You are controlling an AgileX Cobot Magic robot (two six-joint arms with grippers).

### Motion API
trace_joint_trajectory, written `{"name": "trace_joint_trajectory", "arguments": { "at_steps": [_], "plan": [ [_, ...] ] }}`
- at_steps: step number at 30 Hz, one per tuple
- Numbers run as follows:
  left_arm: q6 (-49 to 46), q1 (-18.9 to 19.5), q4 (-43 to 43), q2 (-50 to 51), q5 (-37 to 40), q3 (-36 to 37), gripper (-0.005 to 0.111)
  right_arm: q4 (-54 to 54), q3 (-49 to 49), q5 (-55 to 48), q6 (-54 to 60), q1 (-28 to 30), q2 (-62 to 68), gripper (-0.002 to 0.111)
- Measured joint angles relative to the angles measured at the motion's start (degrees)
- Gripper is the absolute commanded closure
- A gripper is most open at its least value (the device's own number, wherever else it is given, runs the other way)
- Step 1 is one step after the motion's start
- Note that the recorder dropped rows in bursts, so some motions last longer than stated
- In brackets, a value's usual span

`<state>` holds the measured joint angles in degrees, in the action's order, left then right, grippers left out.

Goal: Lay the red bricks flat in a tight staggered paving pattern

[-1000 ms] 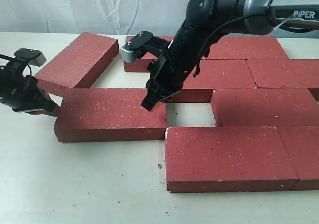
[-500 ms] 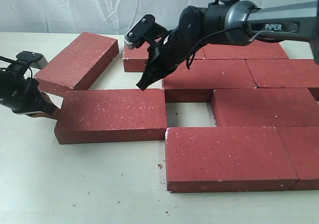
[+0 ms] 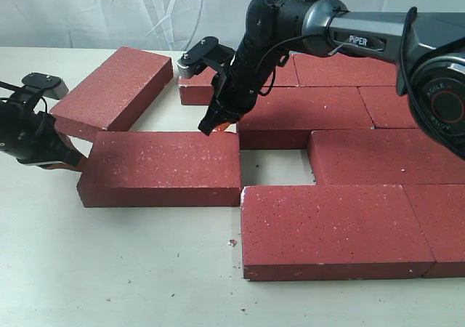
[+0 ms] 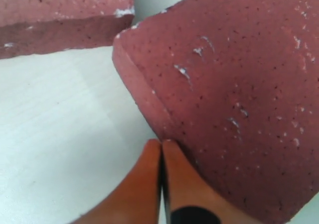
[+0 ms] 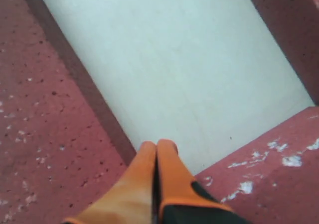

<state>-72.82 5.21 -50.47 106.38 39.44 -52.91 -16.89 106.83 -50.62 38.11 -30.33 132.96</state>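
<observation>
I see red bricks [image 3: 341, 225] lying flat on the pale counter [image 3: 145, 269], most of them packed in staggered rows on the right. One loose brick [image 3: 163, 168] lies left of them, with a small gap beside it. An angled brick [image 3: 112, 87] lies behind it. My left pincer [image 3: 67, 161], pressed together and holding nothing, touches the loose brick's left end. My right pincer [image 3: 212, 127], also pressed together, sits at its far right corner.

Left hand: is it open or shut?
Shut. The left hand shows its two orange fingers pressed together, tips at a red brick's edge.
</observation>
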Motion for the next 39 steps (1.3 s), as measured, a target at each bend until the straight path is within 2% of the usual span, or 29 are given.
{"name": "trace_joint_trajectory", "arguments": {
  "at_steps": [13,19,23,27,33,39],
  "plan": [
    [0.0,0.0,0.0,0.0,-2.1,0.0,0.107,1.9,0.6,0.0,-2.7,0.0,-0.3,0.109],
    [0.0,0.0,0.0,0.0,0.1,0.0,0.107,0.5,0.6,-10.3,-3.7,0.0,-4.9,0.109],
    [0.0,0.0,-0.1,0.0,0.5,0.0,0.107,-4.1,0.3,-18.2,-1.2,-0.3,-7.1,0.109],
    [0.0,0.0,-0.1,0.0,1.2,0.0,0.107,-8.3,-5.8,-18.6,4.0,-3.0,-8.6,0.109],
    [0.0,0.0,-0.2,0.0,1.2,0.0,0.107,-8.5,-17.8,-16.8,12.6,-10.8,-12.0,0.109],
    [0.0,0.0,-0.3,0.0,1.2,0.0,0.107,-2.7,-18.3,-10.0,12.4,-11.1,-11.2,0.109]
  ]
}}
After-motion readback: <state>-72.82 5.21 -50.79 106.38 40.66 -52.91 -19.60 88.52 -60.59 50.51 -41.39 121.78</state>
